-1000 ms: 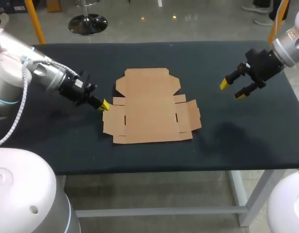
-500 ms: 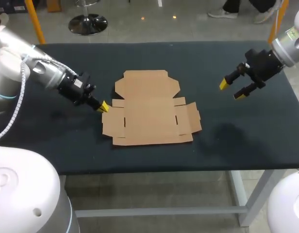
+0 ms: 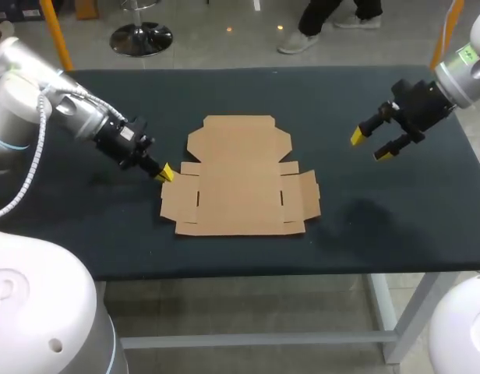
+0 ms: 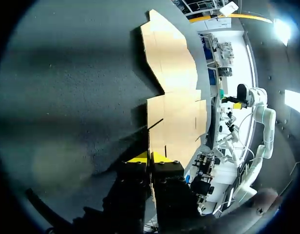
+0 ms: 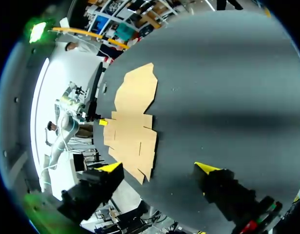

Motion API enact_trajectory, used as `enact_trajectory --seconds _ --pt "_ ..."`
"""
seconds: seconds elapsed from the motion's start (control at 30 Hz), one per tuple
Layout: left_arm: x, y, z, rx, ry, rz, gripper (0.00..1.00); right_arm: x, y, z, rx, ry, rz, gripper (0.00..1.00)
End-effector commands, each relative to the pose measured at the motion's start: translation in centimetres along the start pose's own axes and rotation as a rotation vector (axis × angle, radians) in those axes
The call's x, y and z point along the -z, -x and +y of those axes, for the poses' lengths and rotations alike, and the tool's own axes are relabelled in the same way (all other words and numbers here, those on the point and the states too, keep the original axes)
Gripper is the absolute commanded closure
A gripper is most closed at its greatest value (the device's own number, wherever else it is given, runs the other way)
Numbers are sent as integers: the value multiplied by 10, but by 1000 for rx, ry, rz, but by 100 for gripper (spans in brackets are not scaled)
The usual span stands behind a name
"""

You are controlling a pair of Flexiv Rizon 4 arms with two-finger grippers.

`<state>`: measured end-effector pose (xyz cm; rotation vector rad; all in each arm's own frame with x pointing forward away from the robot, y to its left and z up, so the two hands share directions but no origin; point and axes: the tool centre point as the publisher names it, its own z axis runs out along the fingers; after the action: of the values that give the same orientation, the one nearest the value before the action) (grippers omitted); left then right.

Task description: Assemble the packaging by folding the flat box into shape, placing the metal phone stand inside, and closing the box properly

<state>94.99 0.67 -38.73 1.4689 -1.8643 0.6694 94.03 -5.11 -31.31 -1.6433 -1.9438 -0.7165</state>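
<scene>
- The flat box [image 3: 240,183] lies in the middle of the table [image 3: 396,218].
- The left gripper [image 3: 165,172] pinches the box's left flap, fingers pressed together.
- The right gripper [image 3: 370,145] hangs far off, its 2 fingers spread.

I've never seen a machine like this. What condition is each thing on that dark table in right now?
flat brown cardboard box: unfolded, lying flat on the black table, flaps spread out.
left tool: shut on the box's left edge, down at the table.
right tool: open, empty, in the air over the table's right part.
</scene>
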Motion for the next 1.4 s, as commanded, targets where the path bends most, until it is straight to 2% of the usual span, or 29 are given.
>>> enact_trajectory --seconds 0.03,0.13,0.2,0.23,0.27,0.3,0.33,1.07,1.4 --pt "0 0 0 1 3 -2 100 0 -1 -1 0 2 -1 0" --pt "1 -2 1 1 -2 -5 100 0 -1 -1 -1 1 -2 0" --pt "1 -2 2 2 -6 -8 84 0 -1 -1 -2 0 -2 0" --pt "1 -3 3 6 -15 -12 80 0 -1 0 -2 0 -2 0" --pt "2 -4 3 6 -21 -13 86 0 -1 0 -2 0 -2 0" --pt "2 -4 4 8 -28 -15 99 0 -1 0 -3 0 -2 0" --pt "2 -4 4 8 -29 -15 100 0 -1 0 -3 0 -2 0" --pt "1 -3 12 52 -96 -30 100 -2 3 2 1 -11 7 0" --pt "0 -1 5 55 -79 -34 100 -1 5 2 -4 -9 8 0"
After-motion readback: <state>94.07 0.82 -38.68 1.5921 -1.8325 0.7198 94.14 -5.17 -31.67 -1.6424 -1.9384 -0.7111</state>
